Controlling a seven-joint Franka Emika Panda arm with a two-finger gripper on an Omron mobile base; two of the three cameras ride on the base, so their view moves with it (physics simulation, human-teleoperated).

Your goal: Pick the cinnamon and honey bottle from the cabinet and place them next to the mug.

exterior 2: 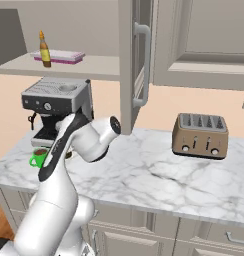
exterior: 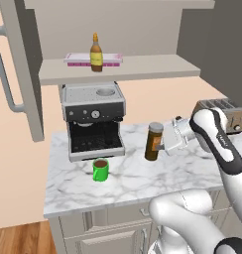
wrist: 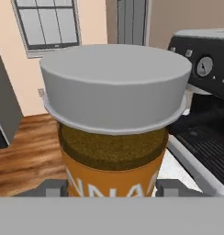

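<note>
Brown, straight-sided cinnamon jar with grey lid, upright just over the marble counter right of the green mug, pinched at its orange label by the gripper: rigid, light, probably slick (worth gripping mid-body).

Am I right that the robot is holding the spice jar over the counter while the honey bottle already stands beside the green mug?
Not quite. The honey bottle is on the cabinet shelf, above the coffee machine, as the left base view shows. The rest holds: the fingers grip the spice jar over the counter, right of the green mug.
</note>
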